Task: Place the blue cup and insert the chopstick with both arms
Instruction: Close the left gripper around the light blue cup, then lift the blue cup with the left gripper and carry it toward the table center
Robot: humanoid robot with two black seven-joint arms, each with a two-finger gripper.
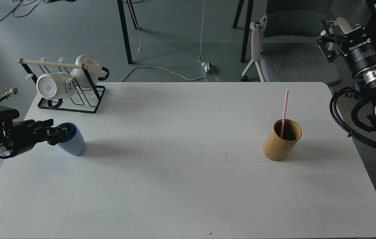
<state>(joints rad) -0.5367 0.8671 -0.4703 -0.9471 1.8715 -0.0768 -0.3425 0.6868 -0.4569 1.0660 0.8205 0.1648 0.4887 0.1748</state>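
At the left edge of the frame, the left gripper (56,134) has its fingers closed over the rim of the blue cup (73,143), which stands on the white table (188,186). In the upper left, a black wire rack (75,96) holds two white mugs (55,85) under a cream rod. Right of centre stands a bamboo holder (279,144) with a pink chopstick (284,111) leaning inside it. In the upper right corner, the right gripper (328,41) hangs off the table with its fingers spread, beside a grey chair (291,56).
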